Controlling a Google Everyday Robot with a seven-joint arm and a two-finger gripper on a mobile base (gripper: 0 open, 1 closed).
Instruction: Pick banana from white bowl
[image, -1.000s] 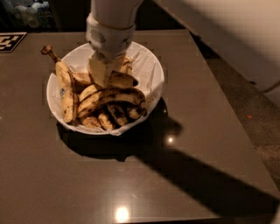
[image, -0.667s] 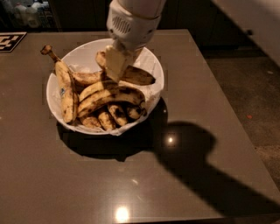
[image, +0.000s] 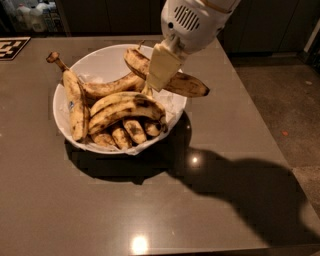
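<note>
The white bowl stands on the brown table at the back left, lined with white paper and full of bananas. My gripper hangs over the bowl's right side. It is shut on the banana, long, yellow with brown blotches and a dark tip. The banana is lifted clear of the pile, lies roughly level, and its tip sticks out past the bowl's right rim.
A banana with a blue sticker and a long brown stem lies along the bowl's left wall. Long bananas and short stubby ones fill the middle. A black-and-white marker is at the table's far left. The table edge and floor are to the right.
My gripper has moved up and to the right, carrying the banana off the pile to above the bowl's right rim.
</note>
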